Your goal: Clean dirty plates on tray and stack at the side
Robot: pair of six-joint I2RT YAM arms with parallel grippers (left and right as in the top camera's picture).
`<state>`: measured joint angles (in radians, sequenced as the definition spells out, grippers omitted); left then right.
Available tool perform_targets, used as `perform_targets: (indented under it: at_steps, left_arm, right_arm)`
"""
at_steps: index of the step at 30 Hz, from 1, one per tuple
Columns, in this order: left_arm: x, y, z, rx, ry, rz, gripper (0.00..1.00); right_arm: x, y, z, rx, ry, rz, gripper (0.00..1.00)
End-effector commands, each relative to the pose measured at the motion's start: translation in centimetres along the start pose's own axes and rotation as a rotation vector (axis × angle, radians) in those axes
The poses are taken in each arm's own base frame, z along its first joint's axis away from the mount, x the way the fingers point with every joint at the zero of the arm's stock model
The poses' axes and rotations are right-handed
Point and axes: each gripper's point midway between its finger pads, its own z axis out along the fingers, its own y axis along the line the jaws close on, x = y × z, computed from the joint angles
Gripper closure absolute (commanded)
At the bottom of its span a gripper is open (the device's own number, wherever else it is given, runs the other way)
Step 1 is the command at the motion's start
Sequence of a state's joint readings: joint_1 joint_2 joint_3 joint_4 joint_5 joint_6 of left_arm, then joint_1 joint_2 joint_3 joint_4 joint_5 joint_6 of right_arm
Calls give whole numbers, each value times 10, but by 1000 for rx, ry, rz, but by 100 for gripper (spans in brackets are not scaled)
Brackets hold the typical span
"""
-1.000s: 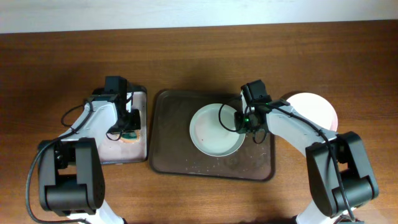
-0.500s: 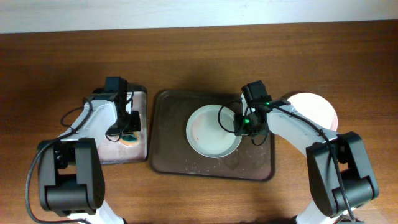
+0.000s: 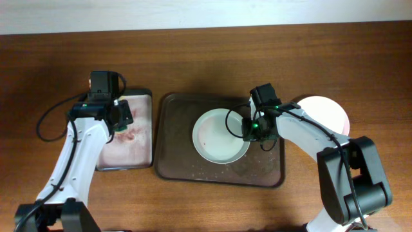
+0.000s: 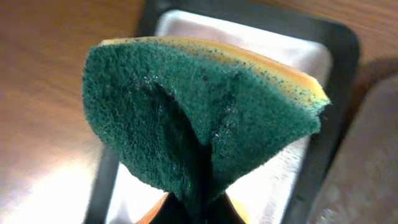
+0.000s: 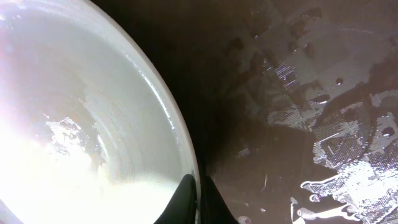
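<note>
Overhead: plate (image 3: pixel 219 136) on the brown tray (image 3: pixel 172 153), right gripper (image 3: pixel 250 129) at its rim; its wrist view shows it pinching that rim. The left wrist view reveals the left gripper (image 3: pixel 122 120) squeezing a green sponge (image 4: pixel 205 118) above the small tray (image 3: pixel 138 145).

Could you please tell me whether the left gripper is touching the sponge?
Touching. The left wrist view shows the sponge pinched into a fold between the fingers of the left gripper.

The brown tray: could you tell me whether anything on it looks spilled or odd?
Yes: droplets and shiny wet patches lie spilled on the tray beside the plate; nothing looks damaged.
</note>
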<state>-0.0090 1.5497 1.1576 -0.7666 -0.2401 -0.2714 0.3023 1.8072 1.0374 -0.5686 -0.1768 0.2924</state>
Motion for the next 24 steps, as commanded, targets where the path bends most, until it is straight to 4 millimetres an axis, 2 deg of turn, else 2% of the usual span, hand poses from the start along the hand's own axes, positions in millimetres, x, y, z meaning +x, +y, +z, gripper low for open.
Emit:
perform_targets:
  at_steps: [1, 5, 9, 15, 24]
  left_arm:
    - [-11, 21, -17, -136, -75, -105, 100]
    - [-12, 29, -25, -249, -115, -88, 100]
    - [-15, 25, -31, -299, -154, -50, 100]
    - [-13, 10, -35, -284, -169, -10, 100]
    - [-12, 9, -35, -280, -165, -7, 100]
  right_arm:
    - [8, -5, 4, 17, 27, 11, 96]
    - [8, -5, 4, 17, 27, 11, 96]
    - [8, -5, 4, 16, 27, 11, 96]
    - [8, -5, 4, 16, 27, 11, 96]
    - [8, -5, 4, 16, 27, 11, 96]
